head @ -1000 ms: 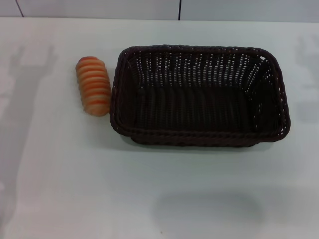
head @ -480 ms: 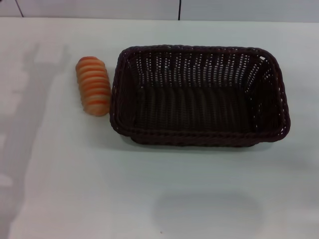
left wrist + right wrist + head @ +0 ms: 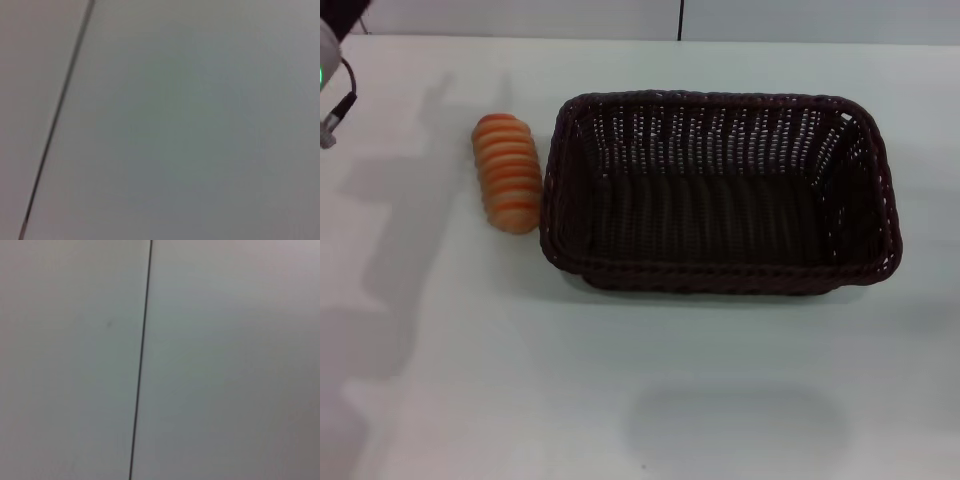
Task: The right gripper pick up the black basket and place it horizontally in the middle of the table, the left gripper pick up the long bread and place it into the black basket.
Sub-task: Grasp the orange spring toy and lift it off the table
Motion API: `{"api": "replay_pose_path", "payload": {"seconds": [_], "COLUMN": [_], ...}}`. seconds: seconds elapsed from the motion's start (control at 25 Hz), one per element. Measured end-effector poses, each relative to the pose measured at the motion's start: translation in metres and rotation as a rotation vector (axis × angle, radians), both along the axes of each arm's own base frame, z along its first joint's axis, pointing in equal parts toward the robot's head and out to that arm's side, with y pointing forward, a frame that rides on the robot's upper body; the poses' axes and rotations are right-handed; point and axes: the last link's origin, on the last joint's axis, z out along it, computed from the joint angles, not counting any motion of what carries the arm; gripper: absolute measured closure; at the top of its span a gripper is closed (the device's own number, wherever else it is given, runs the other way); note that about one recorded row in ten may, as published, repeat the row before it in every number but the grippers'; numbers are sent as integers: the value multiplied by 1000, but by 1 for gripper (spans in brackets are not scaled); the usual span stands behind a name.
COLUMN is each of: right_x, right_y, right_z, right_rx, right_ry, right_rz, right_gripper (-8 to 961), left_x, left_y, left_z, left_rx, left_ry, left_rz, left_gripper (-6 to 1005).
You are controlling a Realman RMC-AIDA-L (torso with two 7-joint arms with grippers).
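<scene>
The black basket (image 3: 720,190) lies lengthwise across the middle of the white table (image 3: 520,380), open side up and empty. The long bread (image 3: 506,172), striped orange and tan, lies on the table just left of the basket, close to its left rim. Part of my left arm (image 3: 330,70) with a green light shows at the head view's top left corner, far left of the bread; its gripper is out of view. My right gripper is out of view. Both wrist views show only a plain pale surface with a dark seam.
The table's far edge (image 3: 620,38) runs along the top of the head view, with a wall panel seam (image 3: 680,18) behind it. The left arm's shadow (image 3: 410,200) falls on the table left of the bread.
The left arm has come into the head view at the top left corner, and its shadow has moved right toward the bread. The basket and bread have not moved.
</scene>
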Motion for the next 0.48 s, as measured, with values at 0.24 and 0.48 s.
{"api": "replay_pose_path", "payload": {"seconds": [0.24,0.48], "right_x": [5,3], "right_y": [8,10], "right_z": [3,3], "right_rx": [6,5], "right_ry": [16,12], "right_rz": [-9,-2], "right_gripper": [582,582], "left_x": [25,33], "left_y": [10,26], "left_z": [-1,-15], "left_rx": [-239,-392], "left_ry": [105,197], "left_rz": [178,272], "left_gripper": [138,138]}}
